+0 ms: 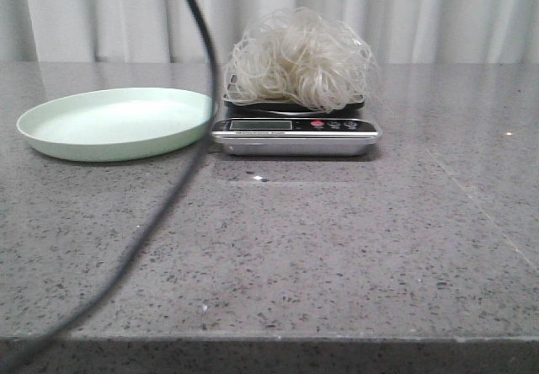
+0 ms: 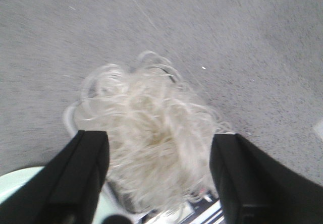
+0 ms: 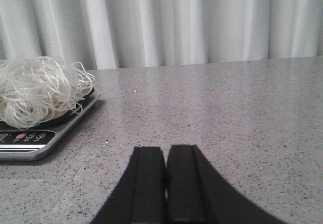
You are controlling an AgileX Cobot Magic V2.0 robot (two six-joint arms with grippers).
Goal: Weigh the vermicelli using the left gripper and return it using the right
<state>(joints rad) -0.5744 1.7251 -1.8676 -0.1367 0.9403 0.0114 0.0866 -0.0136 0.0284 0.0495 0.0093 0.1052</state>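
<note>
Nearest in the front view, I see a thin black cable (image 1: 160, 214) cutting across from the near left corner up to the top edge; neither arm shows there. On my right wrist feed, the right gripper (image 3: 166, 181) sits low over bare grey stone table (image 1: 337, 256), fingers pressed together with nothing between them. It's well apart from the scale, off to its right.

Mid-table: silver scale (image 1: 295, 136) with a black platform, display and buttons facing me. The vermicelli (image 1: 299, 58) is piled on that platform, a loose white tangle about as wide as it, strands overhanging the edges. Pale green plate (image 1: 114, 121) is just left of the scale, nothing on it.

Left wrist feed looks straight down: left gripper (image 2: 159, 168) is spread wide above the clump, one finger on each side, not touching it as far as I can tell. Picture is blurred.

Far side: white pleated curtain (image 1: 421, 12).
</note>
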